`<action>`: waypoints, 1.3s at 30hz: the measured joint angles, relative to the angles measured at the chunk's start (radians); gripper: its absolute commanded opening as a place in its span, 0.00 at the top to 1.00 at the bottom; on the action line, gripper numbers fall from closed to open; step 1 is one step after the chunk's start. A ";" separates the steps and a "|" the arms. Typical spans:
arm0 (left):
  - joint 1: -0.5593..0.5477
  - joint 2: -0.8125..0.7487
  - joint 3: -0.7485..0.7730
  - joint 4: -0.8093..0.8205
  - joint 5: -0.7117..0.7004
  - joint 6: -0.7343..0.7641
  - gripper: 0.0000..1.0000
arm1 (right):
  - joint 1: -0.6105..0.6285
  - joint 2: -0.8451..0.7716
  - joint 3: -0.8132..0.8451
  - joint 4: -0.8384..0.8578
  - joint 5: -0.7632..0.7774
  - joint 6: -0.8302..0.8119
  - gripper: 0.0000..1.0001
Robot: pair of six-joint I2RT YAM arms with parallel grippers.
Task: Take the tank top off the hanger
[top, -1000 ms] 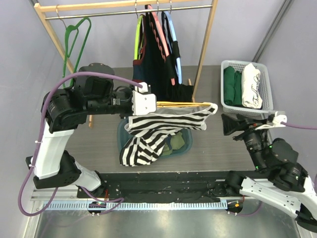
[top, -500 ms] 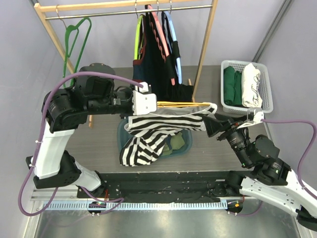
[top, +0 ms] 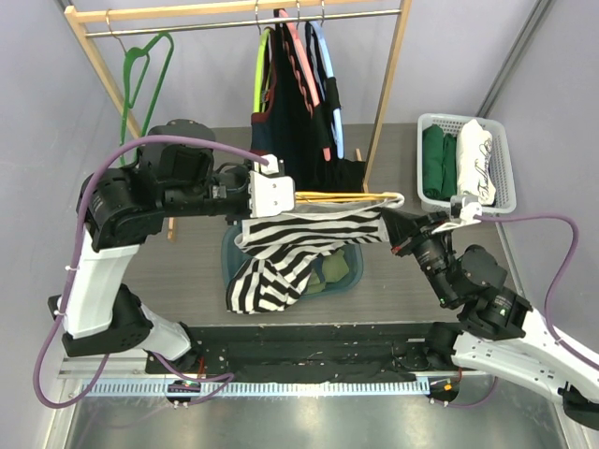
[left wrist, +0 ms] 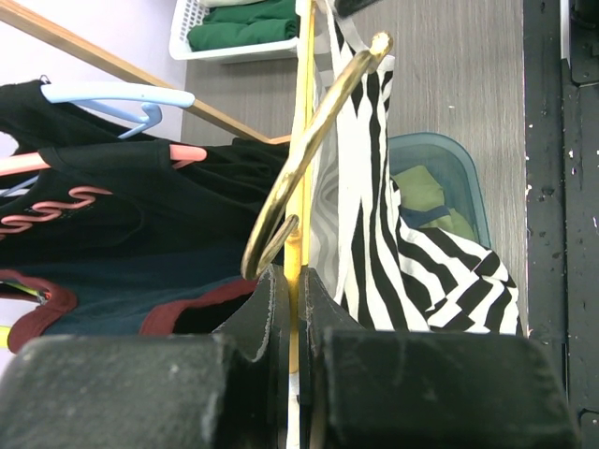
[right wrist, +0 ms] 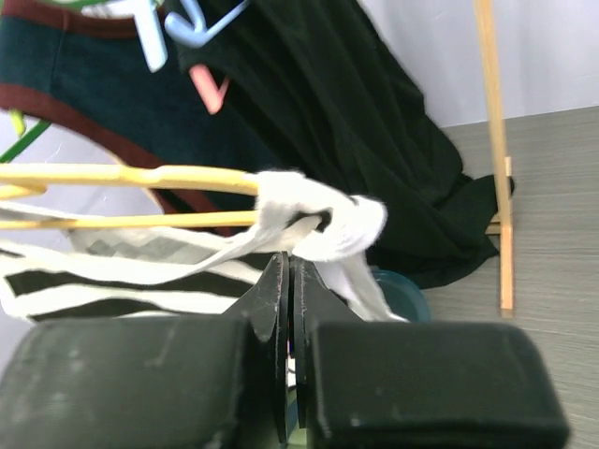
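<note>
A black-and-white striped tank top (top: 309, 234) hangs from a yellow hanger (top: 342, 196) held level over the table. My left gripper (top: 281, 196) is shut on the hanger's bar just below its gold hook (left wrist: 309, 150); in the left wrist view the jaws (left wrist: 292, 276) clamp the yellow bar (left wrist: 301, 140), with the striped cloth (left wrist: 412, 253) to the right. At the hanger's right end my right gripper (top: 391, 224) is shut. In the right wrist view its tips (right wrist: 290, 262) pinch the bunched white strap (right wrist: 314, 217) wrapped round the hanger's end (right wrist: 122, 175).
A teal bin (top: 342, 271) with clothes sits under the tank top. Behind it a wooden rack (top: 388, 94) carries dark garments (top: 299, 103) on coloured hangers and an empty green hanger (top: 140, 75). A white basket (top: 504, 159) of folded clothes stands at the right.
My right arm swung left from beside the basket to the hanger's right end, and its jaws closed on the tank top's strap. The left arm and hanger stayed put.
</note>
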 measured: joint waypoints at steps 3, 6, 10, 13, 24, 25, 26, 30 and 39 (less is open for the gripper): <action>0.000 -0.006 0.000 0.000 0.000 0.000 1.00 | 0.000 -0.031 -0.002 0.000 0.048 -0.001 0.96; 0.000 -0.012 0.000 -0.001 0.000 0.000 1.00 | 0.000 -0.090 -0.013 -0.002 0.093 0.006 0.43; 0.000 -0.018 0.000 -0.002 0.004 0.000 1.00 | 0.000 -0.153 -0.029 -0.009 0.101 0.029 0.25; 0.000 -0.018 0.000 -0.002 0.008 0.000 1.00 | 0.000 -0.138 -0.041 -0.008 0.059 0.046 0.23; 0.000 -0.018 0.000 -0.006 0.018 -0.007 1.00 | 0.000 0.032 -0.063 0.087 -0.072 0.053 0.78; 0.000 -0.018 0.000 -0.006 0.019 -0.007 1.00 | 0.000 0.032 -0.063 0.092 -0.077 0.051 0.83; 0.000 -0.018 0.000 -0.006 0.019 -0.007 1.00 | 0.000 0.029 -0.063 0.097 -0.078 0.053 0.90; 0.000 -0.018 0.000 -0.006 0.019 -0.008 0.99 | 0.000 -0.011 -0.063 0.095 -0.079 0.060 0.99; -0.002 -0.018 0.000 -0.005 0.038 -0.008 0.99 | 0.001 -0.161 -0.063 0.027 0.096 0.097 0.99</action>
